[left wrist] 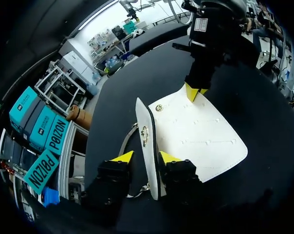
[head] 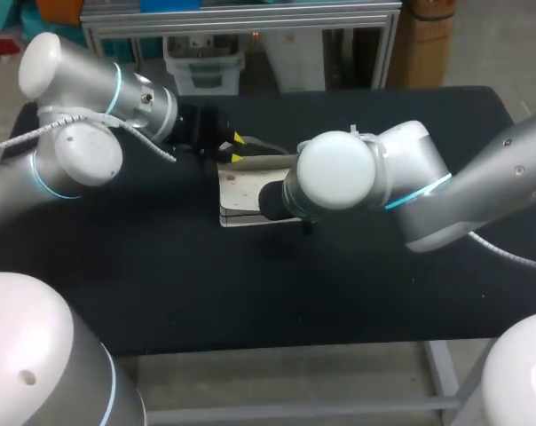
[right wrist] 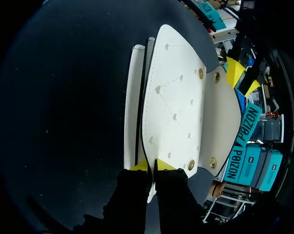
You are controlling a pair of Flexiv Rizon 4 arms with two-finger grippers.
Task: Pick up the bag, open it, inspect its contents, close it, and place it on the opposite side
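A white bag (head: pixel 241 188) lies in the middle of the black table (head: pixel 161 266). Its studded body lies flat, and the thin flap stands on edge. My left gripper (left wrist: pixel 146 157) is open astride that upright edge, fingers apart on either side of it. My right gripper (right wrist: pixel 152 165) is shut on the body's (right wrist: pixel 174 97) far edge; the left wrist view shows its yellow tips (left wrist: pixel 193 91) there. In the head view my left gripper (head: pixel 235 149) is at the bag's back edge, and the right wrist (head: pixel 339 173) hides its own gripper.
A thin strap (left wrist: pixel 129 139) trails from the bag beside my left gripper. My other arm's gripper (right wrist: pixel 240 77) shows past the flap in the right wrist view. Bare black tabletop surrounds the bag, widest toward the front edge (head: pixel 277 342).
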